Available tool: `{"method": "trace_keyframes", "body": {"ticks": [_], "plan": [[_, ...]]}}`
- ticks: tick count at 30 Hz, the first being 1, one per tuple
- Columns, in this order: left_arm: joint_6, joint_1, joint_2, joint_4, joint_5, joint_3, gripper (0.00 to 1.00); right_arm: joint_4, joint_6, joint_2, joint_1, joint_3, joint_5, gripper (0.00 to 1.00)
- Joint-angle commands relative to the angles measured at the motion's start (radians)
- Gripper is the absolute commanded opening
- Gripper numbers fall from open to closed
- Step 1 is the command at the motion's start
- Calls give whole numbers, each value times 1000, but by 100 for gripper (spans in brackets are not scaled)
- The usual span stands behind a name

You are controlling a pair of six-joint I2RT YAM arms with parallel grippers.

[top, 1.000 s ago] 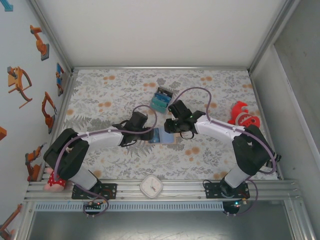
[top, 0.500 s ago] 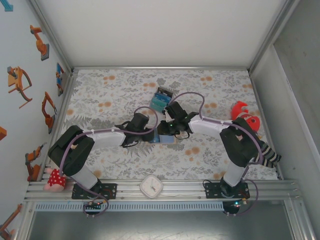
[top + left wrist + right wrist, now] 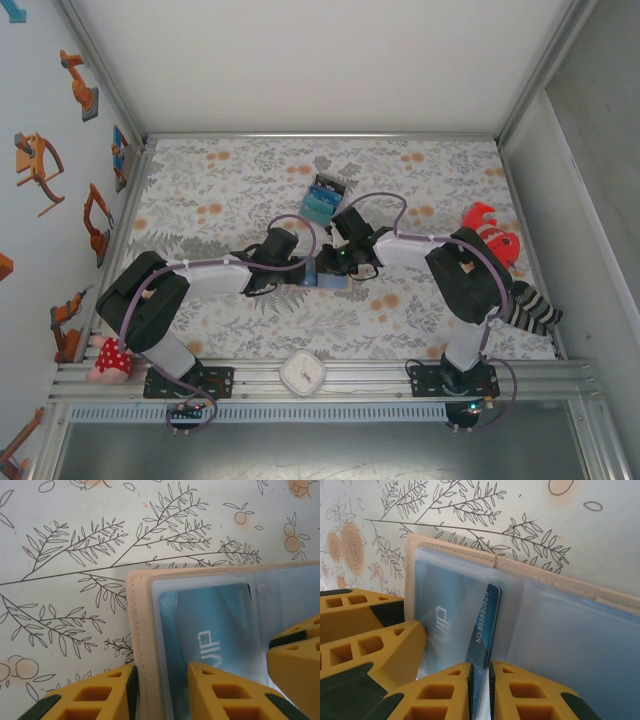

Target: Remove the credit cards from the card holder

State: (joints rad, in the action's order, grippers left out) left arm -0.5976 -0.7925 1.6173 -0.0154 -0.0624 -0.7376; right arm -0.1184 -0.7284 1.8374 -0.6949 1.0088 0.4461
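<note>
Fingers on the right close in on a credit card; left fingers, apart, straddle the card holder's edge.

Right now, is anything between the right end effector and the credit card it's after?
Nothing visible: the right end effector closes in on the tilted credit card's edge, over the open card holder.

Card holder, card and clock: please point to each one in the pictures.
Card holder (image 3: 137, 630): left wrist view, tan stitched edge.
Card (image 3: 483, 617): right wrist view, numbered strip.
Clock (image 3: 302, 373): top view, its face.
</note>
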Motion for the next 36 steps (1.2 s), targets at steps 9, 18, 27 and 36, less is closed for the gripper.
{"method": "trace_keyframes", "body": {"ticks": [9, 18, 27, 36], "plan": [[-5, -13, 6, 52, -9, -2, 29, 70, -56, 40, 9, -23, 41, 17], [-15, -15, 0, 55, -13, -1, 28, 56, -71, 28, 15, -41, 4, 16], [-42, -21, -13, 53, -36, 11, 26, 63, -84, 6, 16, -52, -24, 16], [-62, -30, -26, 53, -51, 21, 26, 92, -106, -33, 30, -95, -50, 15]]}}
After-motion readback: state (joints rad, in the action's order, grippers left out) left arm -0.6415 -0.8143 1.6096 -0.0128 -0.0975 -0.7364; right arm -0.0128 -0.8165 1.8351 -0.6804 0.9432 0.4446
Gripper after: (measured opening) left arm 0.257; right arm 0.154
